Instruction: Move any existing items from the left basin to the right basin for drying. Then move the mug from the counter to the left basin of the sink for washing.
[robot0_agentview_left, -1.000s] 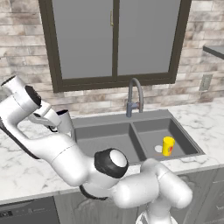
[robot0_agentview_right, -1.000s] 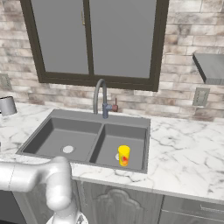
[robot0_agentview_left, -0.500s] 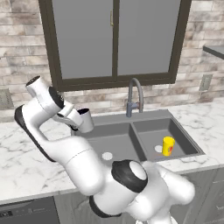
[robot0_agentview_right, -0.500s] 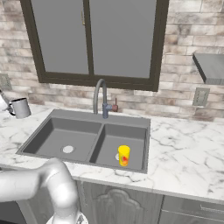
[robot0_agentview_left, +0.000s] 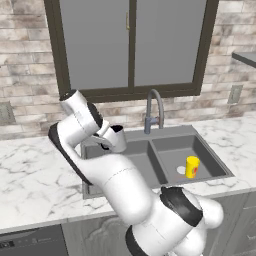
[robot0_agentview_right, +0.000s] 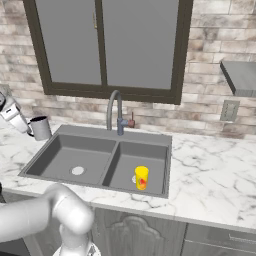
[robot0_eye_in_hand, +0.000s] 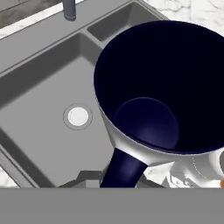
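The light-grey mug (robot0_agentview_right: 41, 128) with its dark inside (robot0_eye_in_hand: 162, 87) hangs upright in the air over the left rim of the sink (robot0_agentview_right: 165, 165). My gripper (robot0_agentview_right: 30, 129) is shut on its dark handle (robot0_eye_in_hand: 124, 168). From the left base view the mug (robot0_agentview_left: 118, 136) and gripper (robot0_agentview_left: 107, 141) are over the left basin's back left corner. Below the mug lies the left basin (robot0_eye_in_hand: 43, 87) with its pale drain (robot0_eye_in_hand: 78, 116) and nothing in it. The yellow cup (robot0_agentview_right: 141, 177) stands upright in the right basin (robot0_agentview_right: 150, 157), also seen as the yellow cup (robot0_agentview_left: 192, 166).
A curved steel faucet (robot0_agentview_right: 116, 111) rises behind the sink's divider. White marble counter (robot0_agentview_right: 215, 170) runs on both sides of the sink. A dark-framed window (robot0_agentview_right: 105, 45) and brick wall stand behind. A grey shelf (robot0_agentview_right: 240, 75) juts out at the right.
My arm has swung to the right, carrying the mug from above the left counter to the sink's left rim. The yellow cup has not moved.
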